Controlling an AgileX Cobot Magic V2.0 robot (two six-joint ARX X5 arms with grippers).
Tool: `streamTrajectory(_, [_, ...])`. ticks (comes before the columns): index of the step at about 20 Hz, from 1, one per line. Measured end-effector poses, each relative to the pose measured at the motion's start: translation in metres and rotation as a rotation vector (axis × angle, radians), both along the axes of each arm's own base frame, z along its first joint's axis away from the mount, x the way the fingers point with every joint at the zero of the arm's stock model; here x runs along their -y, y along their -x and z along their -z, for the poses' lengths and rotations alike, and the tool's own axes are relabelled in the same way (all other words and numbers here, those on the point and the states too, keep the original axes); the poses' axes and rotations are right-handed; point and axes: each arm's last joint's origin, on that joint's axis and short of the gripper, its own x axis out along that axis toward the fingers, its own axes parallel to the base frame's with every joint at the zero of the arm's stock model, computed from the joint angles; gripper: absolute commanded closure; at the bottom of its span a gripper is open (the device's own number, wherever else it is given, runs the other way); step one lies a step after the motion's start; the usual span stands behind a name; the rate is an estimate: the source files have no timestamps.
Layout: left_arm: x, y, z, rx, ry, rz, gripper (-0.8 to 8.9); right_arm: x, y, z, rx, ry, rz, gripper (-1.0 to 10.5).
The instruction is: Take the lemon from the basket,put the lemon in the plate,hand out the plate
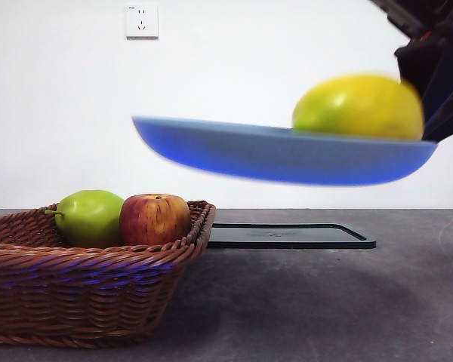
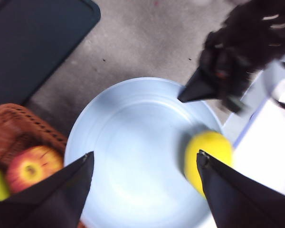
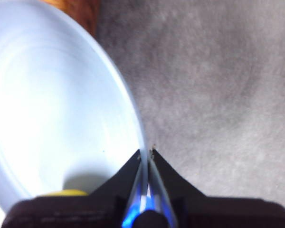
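**Plate aloft with lemon aboard**

Grey tabletop (image 1: 309,302) under a plain white wall; you have a white wall socket (image 1: 141,20) high up, no readable writing on it or anywhere else.

Largest item: the plate (image 1: 279,154), light blue, lifted clear of the table and tilted a little, blurred in the front view. Your right gripper (image 3: 146,153) has its jaws pinched narrow on the plate's rim; the same gripper shows in the left wrist view as a dark mass at the plate's edge.

The basket (image 1: 83,290), brown wicker, stands on the table below and to one side of the plate. It holds a green pear-like fruit (image 1: 89,217) and a red-yellow apple (image 1: 155,219), touching each other.

A flat black tray (image 1: 287,235) lies behind the basket.

The lemon (image 1: 359,107) rests on the plate, near the gripped rim.

Your left gripper (image 2: 145,164) hangs above the plate, jaws spread wide, holding nothing.
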Motion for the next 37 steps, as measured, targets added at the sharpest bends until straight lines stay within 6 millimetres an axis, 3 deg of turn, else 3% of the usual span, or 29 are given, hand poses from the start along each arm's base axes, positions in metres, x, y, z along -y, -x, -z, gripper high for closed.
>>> streamTrajectory(6, [-0.036,0.017,-0.021,0.172,-0.146,-0.113,4.38,0.005,-0.05,-0.012,0.019,0.009,0.064,9.4])
streamTrajectory(11, [-0.064,0.034,-0.044,0.28,-0.107,-0.179,4.38,0.006,-0.117,-0.007,0.01,0.041,0.105,9.4])
streamTrajectory(17, [-0.07,0.037,-0.048,0.298,-0.097,-0.191,4.38,0.013,-0.194,0.0,0.031,0.04,0.161,9.4])
streamTrajectory(21, [-0.07,0.037,-0.048,0.298,-0.098,-0.19,4.38,0.024,-0.228,0.019,0.045,0.039,0.205,9.4])
streamTrajectory(27, [-0.071,0.036,-0.048,0.328,-0.119,-0.228,4.38,0.037,-0.247,0.068,-0.034,0.053,0.261,9.4])
streamTrajectory(31, [-0.072,0.034,-0.048,0.328,-0.121,-0.237,4.38,0.036,-0.25,0.07,-0.009,0.057,0.261,9.4])
streamTrajectory(37, [-0.073,0.034,-0.048,0.328,-0.121,-0.238,4.38,0.036,-0.252,0.069,0.012,0.057,0.251,7.2])
